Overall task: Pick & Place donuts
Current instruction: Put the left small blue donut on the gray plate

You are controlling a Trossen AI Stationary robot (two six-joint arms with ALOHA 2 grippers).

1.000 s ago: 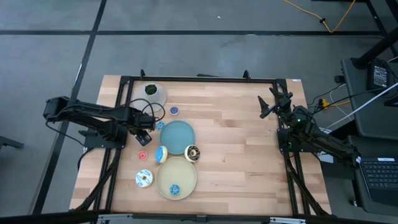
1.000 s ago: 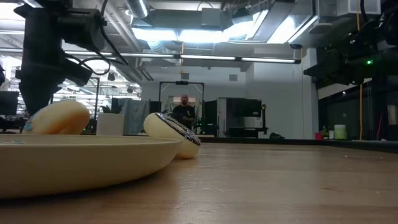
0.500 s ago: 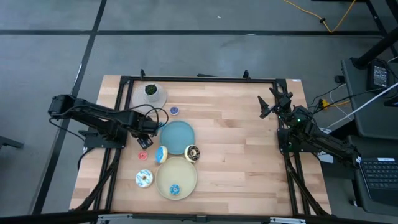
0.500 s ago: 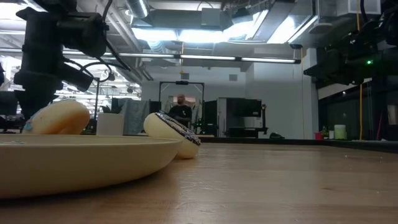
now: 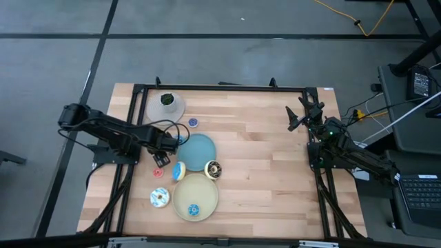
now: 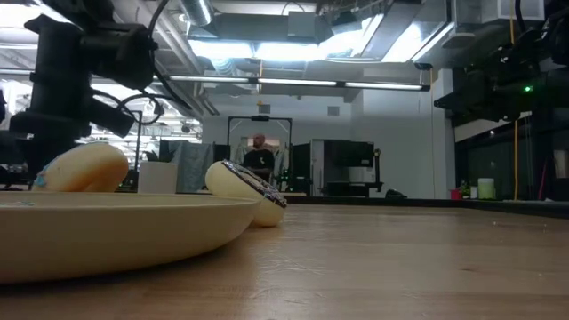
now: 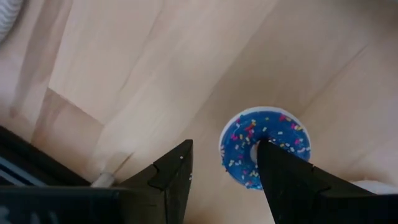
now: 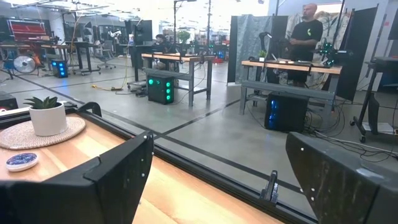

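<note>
My left gripper point(image 5: 172, 140) is open, pointing down over a small blue sprinkled donut point(image 7: 264, 148) that lies flat on the wood beside the blue plate point(image 5: 198, 152). One finger point(image 7: 283, 177) stands in front of the donut's middle; the other point(image 7: 173, 177) is beside it over bare wood. Other donuts lie around: a tiny blue one point(image 5: 193, 122), a red one point(image 5: 158, 172), a white-sprinkled one point(image 5: 160, 198), a blue-and-orange one point(image 5: 179, 170), a chocolate one point(image 5: 213, 169), and a blue one on the beige plate point(image 5: 205, 187). My right gripper point(image 5: 300, 116) is open and empty at the table's right edge. My left gripper comes at the blue donut from above, one fingertip over its hole point(image 7: 254, 151). I cannot tell whether that finger touches it. The donut lies flat on the table.
A small potted plant on a round mat point(image 5: 166, 103) stands at the far left. A black frame point(image 5: 220, 87) runs around the table. In the low view the beige plate point(image 6: 107, 231) and two donuts point(image 6: 249, 196) fill the near left. A person stands in the room behind.
My left gripper has moved toward the table's middle, toward the blue donut and the blue plate. The donuts and plates have stayed where they were.
</note>
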